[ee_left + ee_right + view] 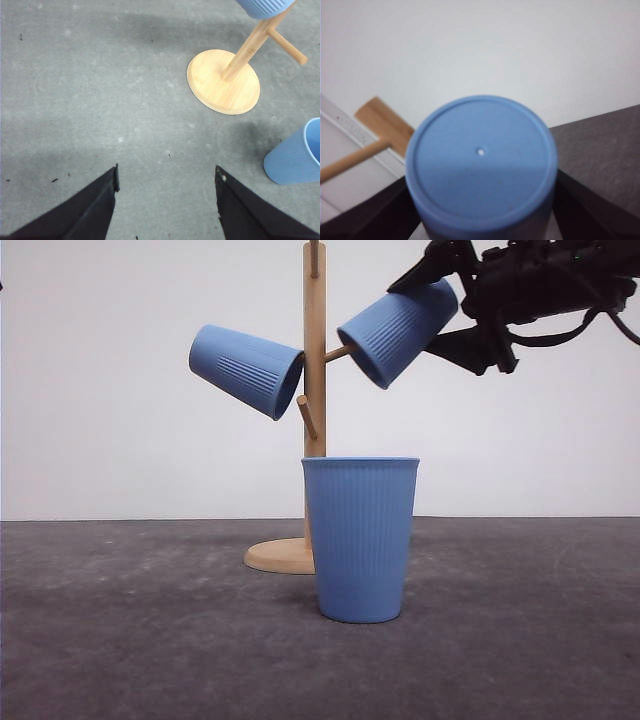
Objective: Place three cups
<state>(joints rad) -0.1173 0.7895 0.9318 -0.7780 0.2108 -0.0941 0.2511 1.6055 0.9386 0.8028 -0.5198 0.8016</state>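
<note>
Three light-blue ribbed cups show in the front view. One cup (245, 368) hangs tilted on a left peg of the wooden stand (314, 390). A second cup (360, 538) stands upright on the table in front of the stand's base. My right gripper (440, 310) is shut on the third cup (398, 330), held high and tilted, its mouth at the tip of a right peg. The right wrist view shows this cup's flat bottom (480, 160) between the fingers. My left gripper (166, 175) is open above bare table, short of the stand's base (223, 81) and the upright cup (297, 157).
The grey table (120, 640) has free room to the left and right of the stand. A plain white wall rises behind it. A free lower peg (306, 416) juts from the stand's front; in the left wrist view the hanging cup (265, 7) shows above the post.
</note>
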